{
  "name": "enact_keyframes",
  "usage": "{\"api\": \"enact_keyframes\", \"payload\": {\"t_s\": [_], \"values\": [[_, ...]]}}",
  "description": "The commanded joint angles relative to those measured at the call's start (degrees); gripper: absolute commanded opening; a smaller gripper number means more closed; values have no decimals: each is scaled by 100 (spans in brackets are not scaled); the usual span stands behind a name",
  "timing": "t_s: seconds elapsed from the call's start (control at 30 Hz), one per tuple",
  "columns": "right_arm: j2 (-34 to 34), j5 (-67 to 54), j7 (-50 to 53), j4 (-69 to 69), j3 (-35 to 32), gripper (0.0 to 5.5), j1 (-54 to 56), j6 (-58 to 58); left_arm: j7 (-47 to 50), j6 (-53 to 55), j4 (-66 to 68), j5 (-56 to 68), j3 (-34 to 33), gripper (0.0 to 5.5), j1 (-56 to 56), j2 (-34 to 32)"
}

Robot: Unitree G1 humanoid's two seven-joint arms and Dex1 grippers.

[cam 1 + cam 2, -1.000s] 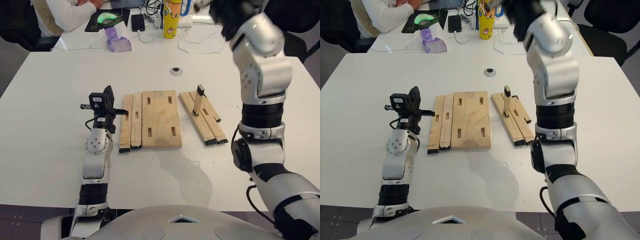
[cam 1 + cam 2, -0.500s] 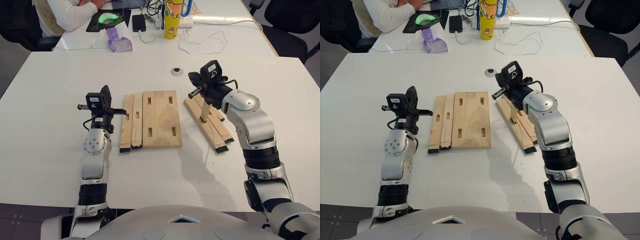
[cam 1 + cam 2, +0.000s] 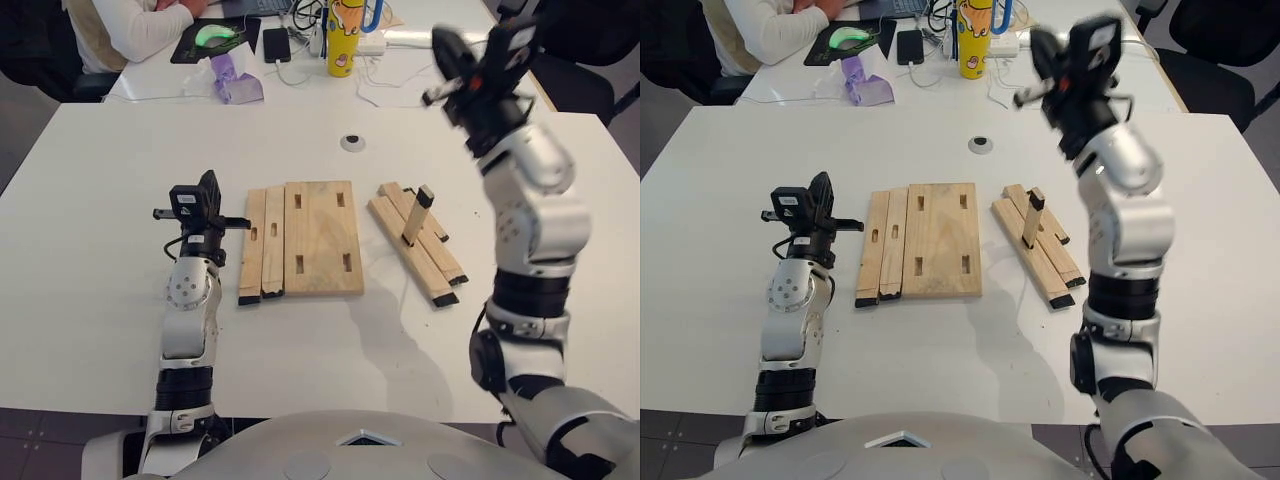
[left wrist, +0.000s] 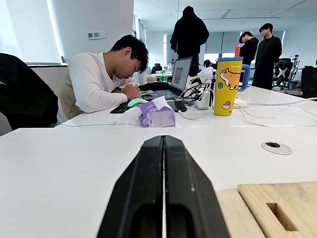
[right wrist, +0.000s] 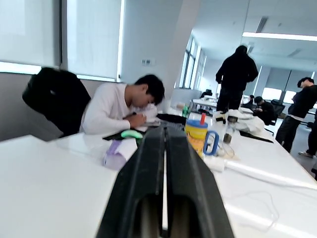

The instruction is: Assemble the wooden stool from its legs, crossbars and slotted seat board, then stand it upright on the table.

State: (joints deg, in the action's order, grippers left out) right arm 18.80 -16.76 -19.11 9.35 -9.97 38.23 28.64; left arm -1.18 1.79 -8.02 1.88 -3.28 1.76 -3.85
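Left of the seat board point(image 3: 322, 237): two legs point(image 3: 260, 245), then left gripper point(image 3: 238, 222), fingers together. Right of it: flat slats point(image 3: 432, 272), one peg point(image 3: 415, 212) seemingly upright; right gripper point(image 3: 452, 62) high above, likewise closed.

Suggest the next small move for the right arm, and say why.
Probably lower the right gripper, opening it, toward the upright piece standing among the right-hand slats: the gripper hangs high above the table, shut and empty, and nothing is joined to the seat board yet.
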Motion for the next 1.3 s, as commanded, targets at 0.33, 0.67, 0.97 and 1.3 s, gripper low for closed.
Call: {"api": "enact_keyframes", "payload": {"t_s": [0.33, 0.67, 0.97, 1.3], "values": [[3548, 896, -4695, -2221, 1533, 137, -1301, -1077, 180, -65, -111, -112, 21, 0, -241, 102], [3379, 352, -5016, -1083, 1454, 270, -1972, -152, 153, -92, -36, -132, 41, 0, -166, 84], [2327, -556, -3824, -291, 1189, 270, -1485, 1897, 108, -54, -17, -150, 30, 0, -131, 34], [2138, -476, -3034, -218, 1230, 161, -1343, 2294, 89, -35, -8, -142, 0, 0, -95, 13]]}}
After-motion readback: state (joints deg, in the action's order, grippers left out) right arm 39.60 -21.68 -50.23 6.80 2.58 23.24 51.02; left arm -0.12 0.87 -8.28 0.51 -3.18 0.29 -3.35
